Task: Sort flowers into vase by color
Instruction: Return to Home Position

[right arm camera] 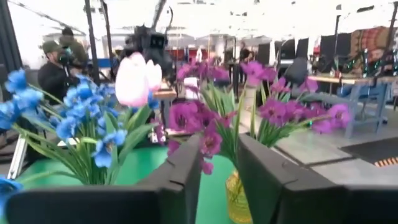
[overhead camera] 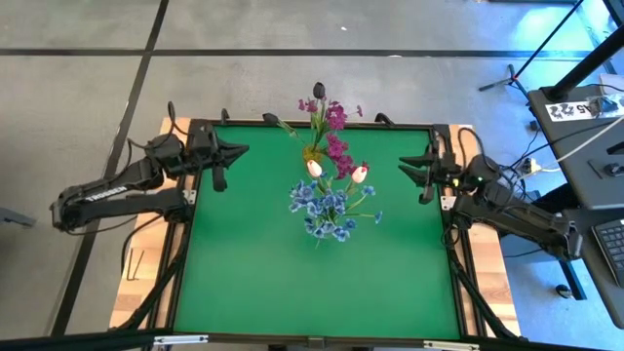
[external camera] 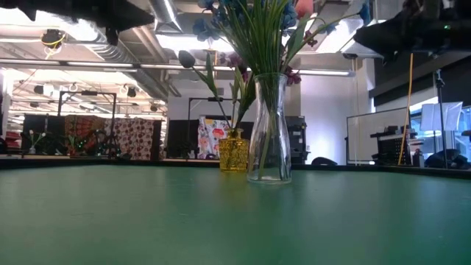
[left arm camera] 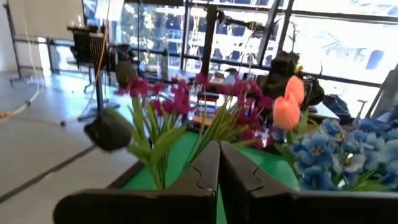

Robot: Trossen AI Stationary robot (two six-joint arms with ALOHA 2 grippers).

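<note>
Two vases stand near the table's far middle. The clear glass vase [external camera: 268, 129] holds blue sprays [overhead camera: 327, 210] and two white-pink tulip buds [overhead camera: 314, 168]. Behind it, the small yellow vase [external camera: 233, 151] holds magenta sprays [overhead camera: 336, 146] and dark tulip buds [overhead camera: 319, 90]; all stems stick down into the vases. My left gripper [overhead camera: 244, 150] hangs shut above the table's far left, left of the flowers. My right gripper [overhead camera: 403, 166] hangs open at the far right, facing them. Both wrist views show the flowers ahead: a dark bud [left arm camera: 109, 134], a tulip [right arm camera: 134, 78].
The green table top [overhead camera: 322, 283] lies bare toward its near edge and on both sides of the vases. A raised black frame [overhead camera: 185, 244] runs around it. Beyond the table are a workshop room, stands and desks; people [right arm camera: 59, 62] show far off in the right wrist view.
</note>
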